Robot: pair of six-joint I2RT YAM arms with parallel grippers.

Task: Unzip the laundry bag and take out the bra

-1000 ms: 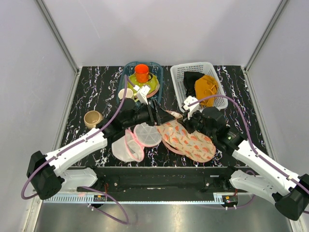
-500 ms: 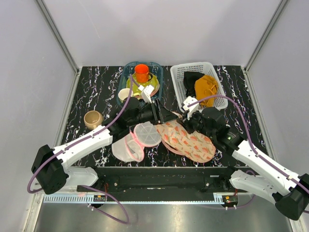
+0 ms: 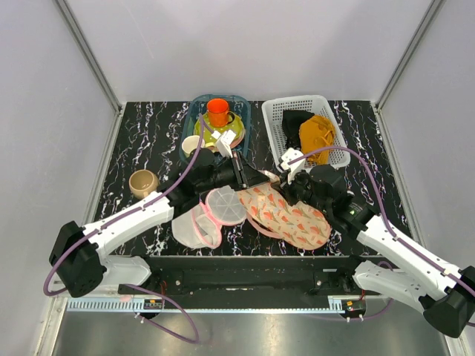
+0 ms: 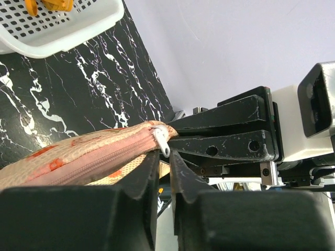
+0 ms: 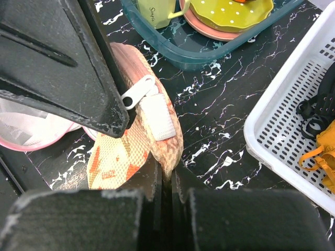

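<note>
The peach printed laundry bag (image 3: 293, 216) lies at the table's front centre with its pink zip closed. My right gripper (image 5: 167, 170) is shut on the fabric of the bag's far end (image 5: 172, 146). My left gripper (image 4: 163, 154) meets that same end from the left, its jaws narrowed to a slit around the tip of the white zip pull (image 4: 161, 138). In the right wrist view the pull (image 5: 138, 90) runs under a left finger (image 5: 63, 68). From above, the left gripper (image 3: 256, 178) and the right gripper (image 3: 286, 187) stand almost tip to tip. The bra is hidden.
Two round white mesh pouches with pink rims (image 3: 225, 205) (image 3: 194, 226) lie left of the bag. A blue bin of dishes (image 3: 191, 111) and a white basket (image 3: 271, 130) with black and mustard garments stand at the back. A beige cup (image 3: 142, 182) sits at the left.
The left gripper shifted slightly right toward the bag's end and its jaws closed in around the zip pull. The right gripper kept its hold and place.
</note>
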